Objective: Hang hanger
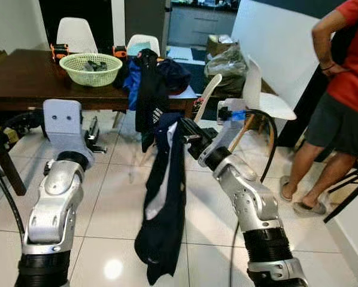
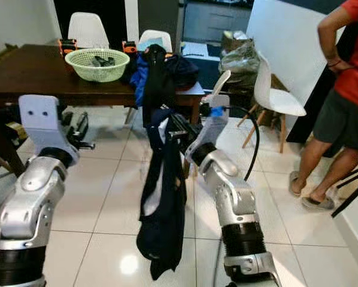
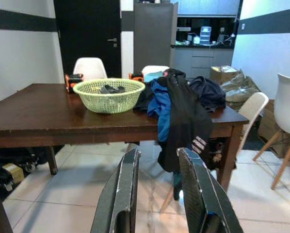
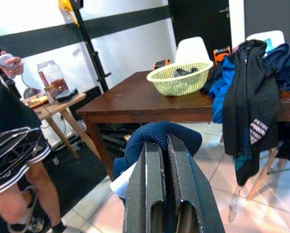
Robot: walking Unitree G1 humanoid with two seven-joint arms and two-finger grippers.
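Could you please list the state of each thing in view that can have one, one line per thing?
Right gripper: shut on the navy garment.
Left gripper: open, holding nothing, raised above the floor.
Navy garment: hanging down from the right gripper, clear of the table.
Green basket: upright on the table, dark items inside.
Clothes pile: heaped on the table corner, a black piece draping over the edge.

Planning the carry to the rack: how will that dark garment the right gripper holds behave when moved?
Probably floppy: the dark garment hangs long and limp below the right gripper. It will likely swing and could brush the floor.
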